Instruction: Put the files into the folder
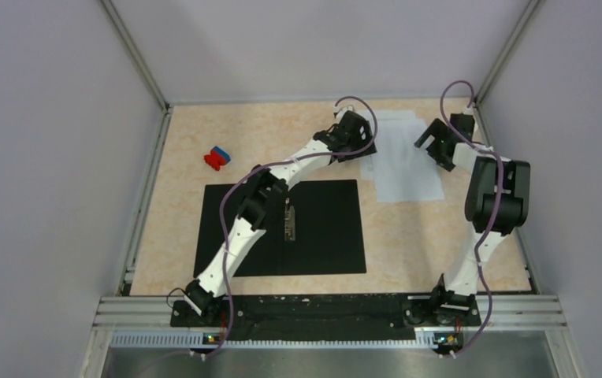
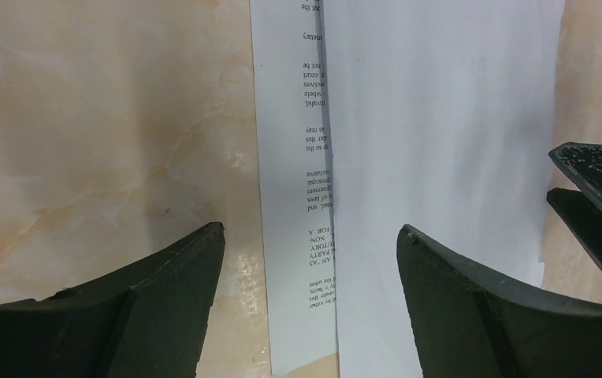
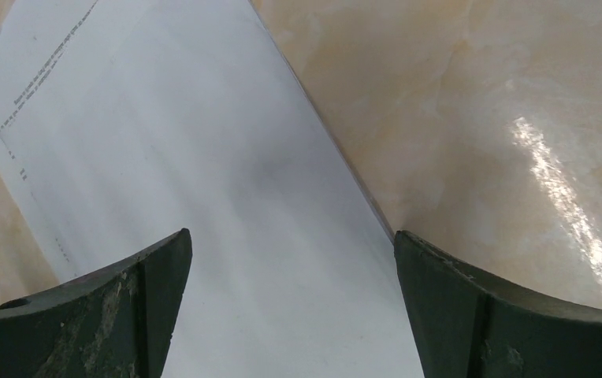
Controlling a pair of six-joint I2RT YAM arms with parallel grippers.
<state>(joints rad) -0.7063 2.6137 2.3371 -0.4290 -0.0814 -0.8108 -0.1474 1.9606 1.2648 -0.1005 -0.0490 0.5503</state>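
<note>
The files point(image 1: 406, 161) lie as a stack of white sheets at the back right of the table. In the left wrist view a nearly blank sheet point(image 2: 447, 157) overlaps a printed sheet point(image 2: 294, 197). The folder point(image 1: 325, 228) lies open, black inside up, with its metal spine clip point(image 1: 289, 220) in the middle. My left gripper point(image 1: 358, 151) is open over the stack's left edge, its jaws straddling that edge point(image 2: 310, 240). My right gripper point(image 1: 433, 150) is open over the stack's right edge point(image 3: 291, 244). Neither holds anything.
A small red-and-blue block point(image 1: 217, 157) sits at the back left. Grey walls enclose the table on three sides. The left arm reaches across the folder's upper left part. The right gripper's black finger point(image 2: 597, 189) shows at the right of the left wrist view.
</note>
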